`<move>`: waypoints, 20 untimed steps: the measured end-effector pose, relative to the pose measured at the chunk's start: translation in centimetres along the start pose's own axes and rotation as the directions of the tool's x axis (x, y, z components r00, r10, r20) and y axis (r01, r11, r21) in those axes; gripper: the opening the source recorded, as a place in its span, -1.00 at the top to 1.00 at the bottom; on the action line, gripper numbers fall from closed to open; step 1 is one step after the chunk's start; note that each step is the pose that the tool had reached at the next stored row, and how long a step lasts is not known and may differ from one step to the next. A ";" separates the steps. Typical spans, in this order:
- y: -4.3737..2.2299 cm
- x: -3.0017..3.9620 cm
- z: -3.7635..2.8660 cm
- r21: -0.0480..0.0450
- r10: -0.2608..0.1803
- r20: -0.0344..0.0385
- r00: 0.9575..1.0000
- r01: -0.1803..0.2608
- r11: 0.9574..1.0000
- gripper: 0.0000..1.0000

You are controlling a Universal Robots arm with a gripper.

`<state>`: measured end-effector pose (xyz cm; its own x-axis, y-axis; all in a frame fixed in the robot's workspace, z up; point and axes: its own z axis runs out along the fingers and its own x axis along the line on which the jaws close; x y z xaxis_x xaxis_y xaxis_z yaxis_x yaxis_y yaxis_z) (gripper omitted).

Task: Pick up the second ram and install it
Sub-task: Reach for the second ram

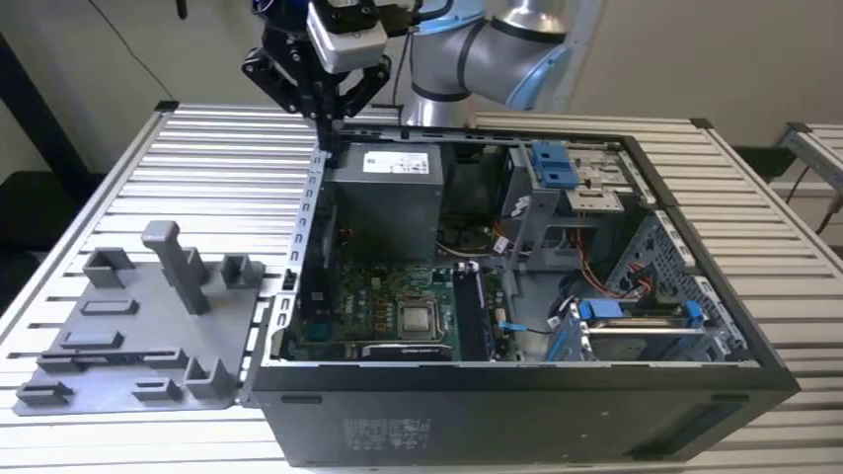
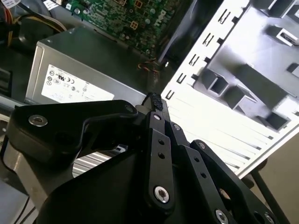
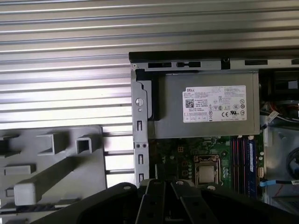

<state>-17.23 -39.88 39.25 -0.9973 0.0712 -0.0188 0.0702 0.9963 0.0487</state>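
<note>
The gripper (image 1: 326,120) hangs with its jaws pinched together at the tips, and I see nothing between them in the exterior view or the second wrist view. It sits right above the far corner of the case (image 1: 314,207), on the exterior view's left, over the rim beside the power supply (image 1: 385,188). A bluish memory stick (image 3: 251,161) stands in the slots next to the processor (image 3: 206,169), well apart from the gripper. I cannot tell whether that is the second one or whether it is pushed fully home. What worries me is that thin metal rim. I'd say a straight drop from here would land the closed fingers on the case edge or the power supply's lid, and shut jaws could only knock a stick, not take hold of it. If that stick is only half seated, a sideways nudge might tip it in its slot. Room is generous above the slatted table (image 1: 224,158) and the grey tray (image 1: 138,326) at the exterior view's left. Inside the case, the cables (image 1: 619,286) and the drive cage (image 1: 633,331) crowd the slots from the exterior view's right.
</note>
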 end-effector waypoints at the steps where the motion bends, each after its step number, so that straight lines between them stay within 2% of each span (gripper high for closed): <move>1: -0.01 0.17 0.00 0.000 0.000 0.000 1.000 0.000 1.000 0.79; 20: -0.24 3.37 -0.07 0.000 0.000 0.000 1.000 0.000 1.000 0.79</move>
<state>-20.61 -39.88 39.25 -0.9973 0.0712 -0.0188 0.0702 0.9963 0.0488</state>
